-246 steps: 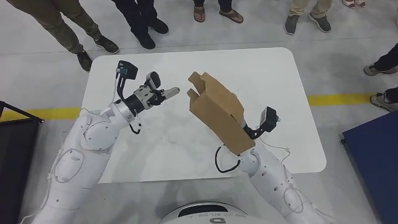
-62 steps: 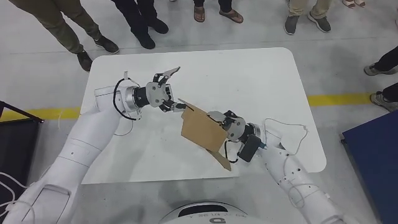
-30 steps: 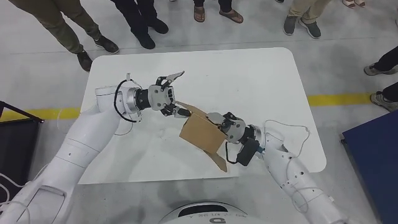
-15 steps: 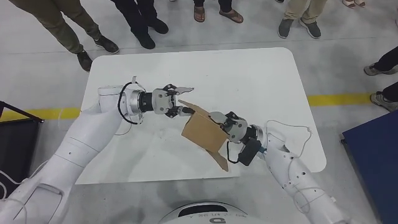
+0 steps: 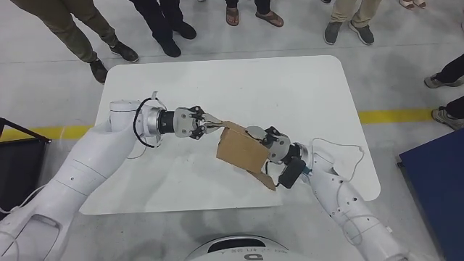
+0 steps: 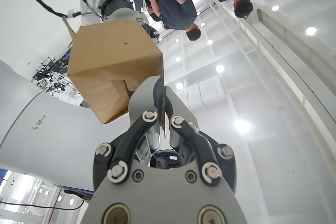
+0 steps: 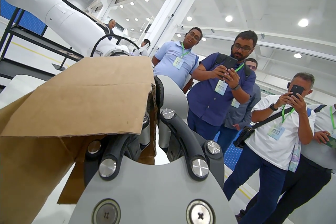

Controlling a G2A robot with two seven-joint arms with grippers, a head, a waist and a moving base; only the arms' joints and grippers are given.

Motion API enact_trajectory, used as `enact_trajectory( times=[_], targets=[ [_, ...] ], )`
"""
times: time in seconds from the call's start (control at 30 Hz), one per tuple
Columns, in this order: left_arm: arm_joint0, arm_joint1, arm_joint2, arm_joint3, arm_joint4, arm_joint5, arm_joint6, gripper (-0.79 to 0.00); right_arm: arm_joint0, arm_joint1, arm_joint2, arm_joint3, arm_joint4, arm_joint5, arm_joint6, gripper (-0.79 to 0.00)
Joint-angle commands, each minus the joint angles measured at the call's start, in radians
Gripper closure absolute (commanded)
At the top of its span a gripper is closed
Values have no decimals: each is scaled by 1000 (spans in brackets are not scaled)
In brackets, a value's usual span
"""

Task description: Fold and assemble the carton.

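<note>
The brown cardboard carton is held above the middle of the white table, between both arms. My left gripper is shut on a flap edge at the carton's left end; in the left wrist view its fingertips pinch the thin cardboard edge of the carton. My right gripper is shut on the carton's right wall; in the right wrist view one finger presses the cardboard edge of the carton, the other is hidden inside. A loose flap hangs toward the table's near edge.
Several people stand on the floor beyond the table's far edge, some holding phones. A blue panel lies at the right, a dark rack at the left. The tabletop around the carton is bare.
The left gripper, open beside the carton a second ago, has closed onto the carton's left flap edge. The carton shifted slightly right and lower with the right gripper still holding it.
</note>
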Motion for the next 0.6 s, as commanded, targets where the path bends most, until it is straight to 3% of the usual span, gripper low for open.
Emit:
enact_trajectory(
  times=[0.0, 0.13, 0.23, 0.27, 0.37, 0.4, 0.57],
  targets=[
    [-8, 13, 20, -9, -14, 3, 3, -132, 3, 0, -3, 0, 2, 1, 3, 0],
    [-29, 39, 60, -19, -38, 1, 1, -332, 13, 0, -9, 8, 10, 1, 12, 0],
    [-45, 57, 85, -19, -53, -8, -8, -388, 19, 1, -12, 13, 20, 2, 19, 0],
    [-50, 63, 93, -19, -58, -10, -10, -499, 20, 1, -12, 14, 22, 3, 19, 0],
    [-68, 78, 118, -16, -79, -15, -16, -465, 25, 1, -13, 17, 33, 4, 22, 0],
    [-73, 83, 128, -18, -88, -17, -17, -382, 27, 1, -14, 18, 34, 4, 25, 0],
    [-105, 112, 185, -32, -124, -8, -8, -342, 34, 1, -22, 16, 43, 2, 37, 0]
  ],
)
